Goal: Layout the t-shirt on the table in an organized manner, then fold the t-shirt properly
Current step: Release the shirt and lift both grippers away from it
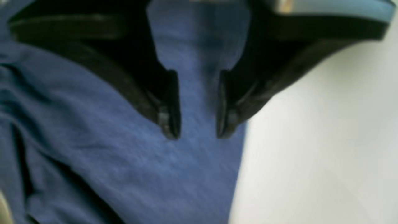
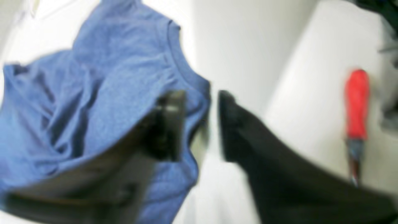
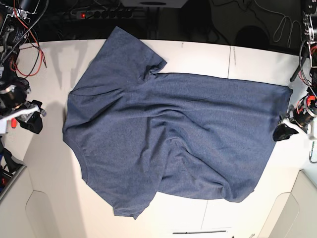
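In the left wrist view, the left gripper is seen spread above the t-shirt; in the right wrist view, the right gripper is parted at the collar; in the base view, the t-shirt is spread on the table.

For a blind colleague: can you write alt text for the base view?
A blue t-shirt lies spread, wrinkled, across a white table, one sleeve pointing to the far edge. The left tool sits at the shirt's right edge, the right tool left of it.

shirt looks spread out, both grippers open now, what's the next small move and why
Probably bring the right gripper to the shoulder by the far sleeve. The heathered blue t-shirt lies spread on the white table, but folds gather near its lower edge. The right gripper, open at the collar, looks nearest.
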